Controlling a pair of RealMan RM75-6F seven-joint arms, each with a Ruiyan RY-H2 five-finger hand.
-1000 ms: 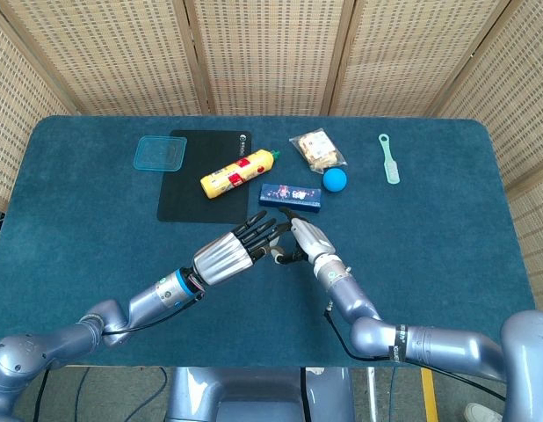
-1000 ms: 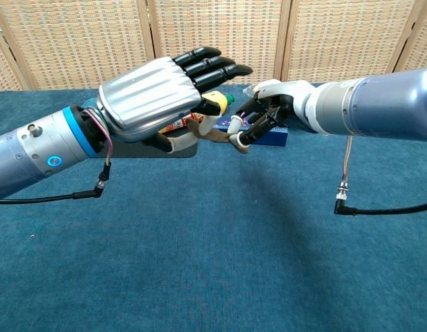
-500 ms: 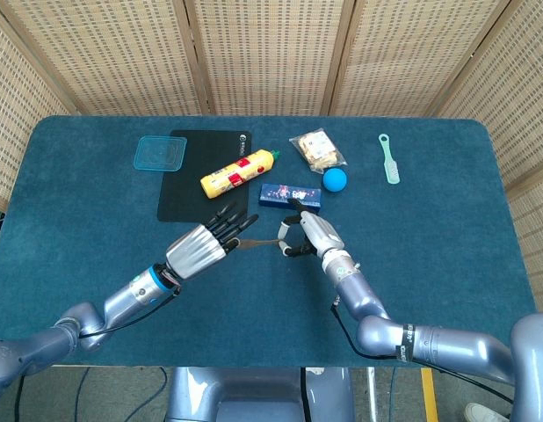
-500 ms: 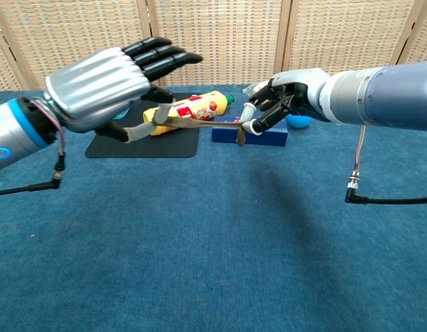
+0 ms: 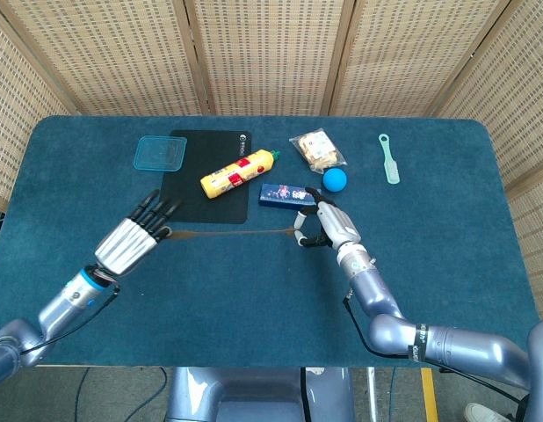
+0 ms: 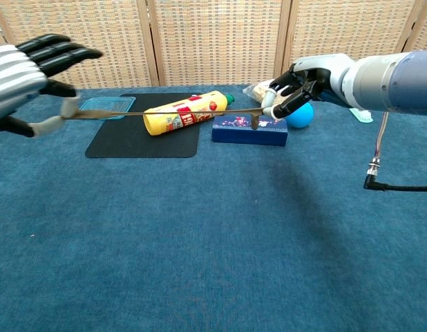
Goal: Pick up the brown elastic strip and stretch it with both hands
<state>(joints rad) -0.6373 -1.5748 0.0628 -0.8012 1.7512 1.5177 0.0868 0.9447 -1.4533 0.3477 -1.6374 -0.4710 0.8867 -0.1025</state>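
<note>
The brown elastic strip (image 5: 228, 233) (image 6: 165, 113) runs thin and taut above the table between my two hands. My left hand (image 5: 133, 237) (image 6: 23, 66) pinches its left end between thumb and a finger, the other fingers spread. My right hand (image 5: 328, 226) (image 6: 300, 83) grips the right end, with a short tail of the strip hanging below the fingers. In the chest view the strip passes in front of the yellow bottle (image 6: 182, 114).
Behind the strip lie a black mat (image 5: 194, 189), a teal lid (image 5: 159, 153), a yellow bottle (image 5: 237, 170), a dark blue box (image 5: 284, 195), a blue ball (image 5: 335, 180), a snack bag (image 5: 317, 148) and a pale green tool (image 5: 389, 158).
My left hand has swung far to the left and my right hand slightly right and back. The strip between them has gone from short and slack to long and taut.
</note>
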